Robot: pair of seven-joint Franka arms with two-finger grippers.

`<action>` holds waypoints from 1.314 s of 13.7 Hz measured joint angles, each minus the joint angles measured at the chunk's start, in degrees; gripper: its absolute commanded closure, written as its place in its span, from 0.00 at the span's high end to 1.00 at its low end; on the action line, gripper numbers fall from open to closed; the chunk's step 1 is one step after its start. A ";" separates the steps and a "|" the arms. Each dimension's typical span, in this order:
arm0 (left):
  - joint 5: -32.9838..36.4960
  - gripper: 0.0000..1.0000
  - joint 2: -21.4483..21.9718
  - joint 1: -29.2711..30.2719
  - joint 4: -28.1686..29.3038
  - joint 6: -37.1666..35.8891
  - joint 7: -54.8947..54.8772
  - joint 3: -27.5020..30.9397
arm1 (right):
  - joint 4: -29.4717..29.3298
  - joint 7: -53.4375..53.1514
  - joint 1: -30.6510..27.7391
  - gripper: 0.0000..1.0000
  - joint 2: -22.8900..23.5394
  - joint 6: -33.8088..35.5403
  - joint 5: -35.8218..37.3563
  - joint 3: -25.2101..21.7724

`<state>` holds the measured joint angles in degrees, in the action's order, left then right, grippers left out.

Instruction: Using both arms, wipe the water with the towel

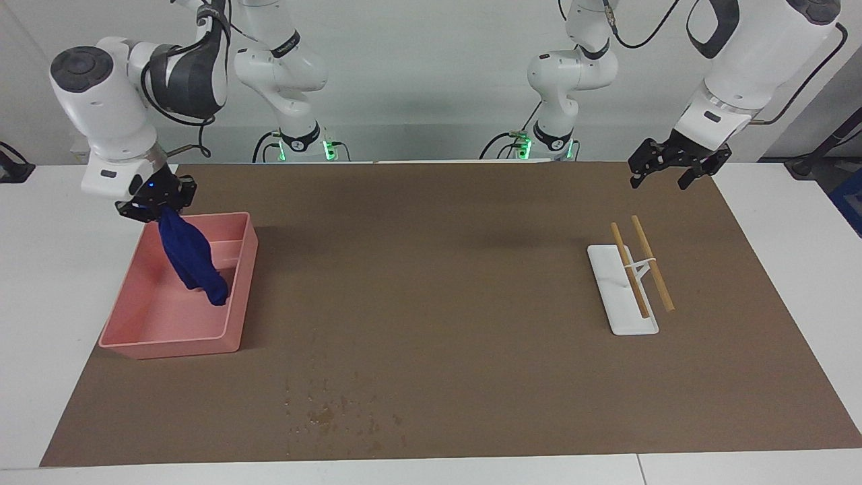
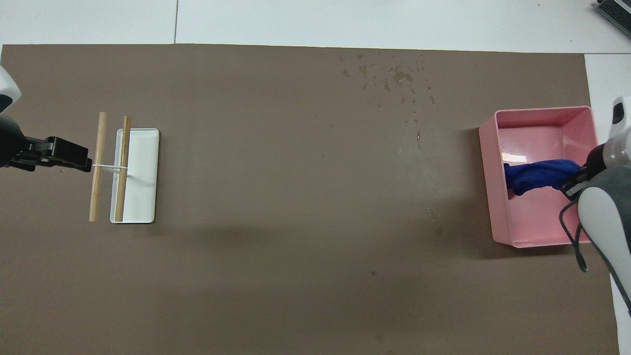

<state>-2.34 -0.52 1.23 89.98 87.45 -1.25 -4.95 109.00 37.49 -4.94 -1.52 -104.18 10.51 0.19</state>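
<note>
Hanging from the right claw [image 1: 160, 210], the royal blue towel [image 1: 193, 261] droops slantwise into the pink plastic bin [image 1: 232, 323], its lower end down inside by the bin's wall on the mat's middle side. The right claw is pinched tight on the towel's upper end, over the bin's side away from the mat's middle. In the overhead view the bin [image 2: 542, 241] sits at about 3 o'clock on the brown mat [image 2: 296, 197], at the right arm's end of the bench [image 2: 345, 19].

The left claw [image 1: 667, 172] hangs spread, holding nothing, over the mat's edge at the left arm's end; that arm waits. In the overhead view it [image 2: 74, 158] shows at 9 o'clock, just beside the rack.

A white tray [image 2: 143, 177] bears two wooden rods [image 2: 98, 167] on a thin white stand, at 9 o'clock on the mat.

Farthest from the robots, water droplets [image 2: 394, 79] speckle the mat at about 1 o'clock, near its edge, well apart from the towel.
</note>
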 measured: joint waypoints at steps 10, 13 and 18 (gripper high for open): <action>0.00 1.00 0.00 0.00 0.00 0.00 0.00 0.00 | 4.44 0.17 -2.69 0.84 -0.14 -4.07 0.00 -0.45; 0.00 1.00 0.00 0.00 0.00 0.00 0.00 0.00 | 4.42 0.17 -2.69 0.84 -0.18 -4.07 0.00 -0.43; 0.00 1.00 0.00 0.00 0.00 0.01 0.00 0.00 | 1.85 -1.12 -1.43 0.85 -0.57 0.40 -2.99 0.23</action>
<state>-2.34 -0.52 1.23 89.98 87.46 -1.25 -4.95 110.85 36.37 -6.37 -2.09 -103.79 7.52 0.43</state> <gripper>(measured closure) 0.000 0.154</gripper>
